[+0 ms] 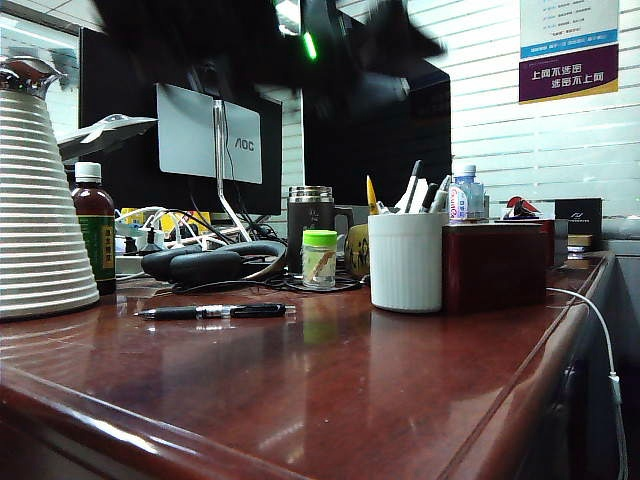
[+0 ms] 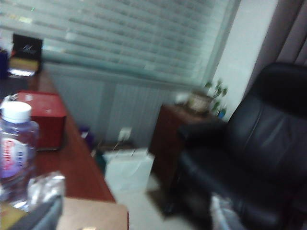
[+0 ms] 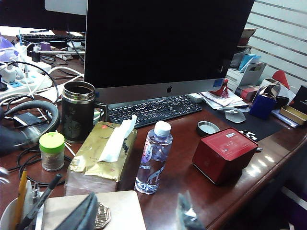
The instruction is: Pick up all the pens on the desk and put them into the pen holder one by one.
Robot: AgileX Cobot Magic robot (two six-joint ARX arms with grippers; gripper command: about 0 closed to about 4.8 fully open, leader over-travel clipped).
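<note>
One black pen lies flat on the glossy reddish-brown desk, left of the white ribbed pen holder. A yellow pen and a black pen stand in the holder. The right wrist view shows the holder beside my right gripper, which is open and empty over a tan lid. My left gripper is blurred, its fingers wide apart with nothing between them, high above the desk. In the exterior view, dark blurred arms cross the top.
A dark red box stands right of the holder. Behind are a steel mug, a green-capped jar, a water bottle, a tissue pack, cables, a keyboard and monitors. A ribbed white cone stands left. A black chair is off the desk.
</note>
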